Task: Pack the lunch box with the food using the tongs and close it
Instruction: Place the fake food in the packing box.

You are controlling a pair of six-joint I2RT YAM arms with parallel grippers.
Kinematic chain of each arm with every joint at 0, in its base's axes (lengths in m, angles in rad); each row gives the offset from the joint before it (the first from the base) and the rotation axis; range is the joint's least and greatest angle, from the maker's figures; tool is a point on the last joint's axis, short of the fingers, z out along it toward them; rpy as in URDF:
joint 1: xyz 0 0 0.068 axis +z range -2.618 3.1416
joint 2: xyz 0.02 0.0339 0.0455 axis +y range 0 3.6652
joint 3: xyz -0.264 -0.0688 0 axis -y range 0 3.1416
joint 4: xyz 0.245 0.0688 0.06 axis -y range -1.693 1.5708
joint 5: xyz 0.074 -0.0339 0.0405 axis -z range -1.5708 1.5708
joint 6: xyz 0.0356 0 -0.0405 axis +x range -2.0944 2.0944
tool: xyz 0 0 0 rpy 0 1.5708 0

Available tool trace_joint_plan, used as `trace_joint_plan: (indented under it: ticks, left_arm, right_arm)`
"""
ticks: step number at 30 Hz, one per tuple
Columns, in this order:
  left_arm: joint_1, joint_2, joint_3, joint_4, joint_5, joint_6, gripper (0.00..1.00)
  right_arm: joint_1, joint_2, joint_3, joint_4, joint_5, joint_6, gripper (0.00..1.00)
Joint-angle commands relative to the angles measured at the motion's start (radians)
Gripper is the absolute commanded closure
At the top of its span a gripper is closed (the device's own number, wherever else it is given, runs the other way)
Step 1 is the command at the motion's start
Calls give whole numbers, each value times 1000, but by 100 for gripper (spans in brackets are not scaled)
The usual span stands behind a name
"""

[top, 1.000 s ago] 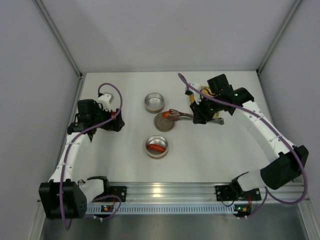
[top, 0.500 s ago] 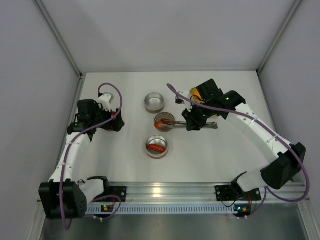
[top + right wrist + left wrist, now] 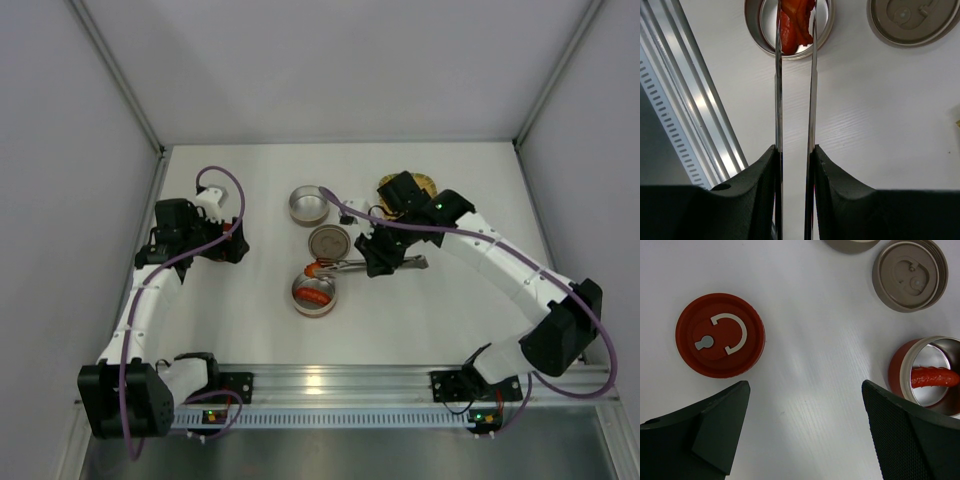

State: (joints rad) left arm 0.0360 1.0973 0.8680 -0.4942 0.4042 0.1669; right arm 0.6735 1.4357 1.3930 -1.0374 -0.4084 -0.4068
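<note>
From above, my right arm [image 3: 500, 262] stretches leftward over the white counter [image 3: 420, 320], its jaws clamped on the slim silver metal tongs [image 3: 352, 266]. My left arm [image 3: 150, 290] sits folded aside, jaws spread wide and empty.

Left wrist: a glossy red sausage piece [image 3: 935, 376] lies inside the round steel tin [image 3: 897, 371].

Right wrist: the tong tips pinch a crinkled orange-red piece of food over that tin.

1. My left arm [image 3: 135, 302] and right arm [image 3: 510, 262] are white links with black joints.
2. A purple cable [image 3: 240, 198] loops along each arm.
3. The left hand [image 3: 805, 390] has matte black wedge fingers [image 3: 910, 435], one of them finely textured.
4. The right hand [image 3: 794, 150] has smooth, black, curved fingers [image 3: 845, 200].
5. A green light [image 3: 437, 205] glows on the right wrist.
</note>
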Motion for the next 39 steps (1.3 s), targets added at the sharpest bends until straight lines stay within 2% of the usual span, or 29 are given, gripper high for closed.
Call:
trace_joint_plan:
  ticks: [1,11,23,26,30,36,39]
  left_arm:
    - [4,-1,17,22,18,6,1]
    - [4,16,22,31,25,-1,2]
    - [4,12,17,29,18,8,1]
    - [4,15,14,34,15,8,2]
    - [4,16,16,36,18,8,2]
    - [4,12,14,34,15,8,2]
    - [5,12,16,31,15,6,2]
  right_arm:
    - [31,5,-5,28,-23,2,99]
    - [63,46,-5,53,-6,10,95]
    - [81,94,-2,85,34,22,85]
    - [81,98,4,86,37,23,81]
    - [87,104,9,88,42,20,66]
    - [87,101,15,86,49,19,55]
    - [87,95,23,82,49,19,54]
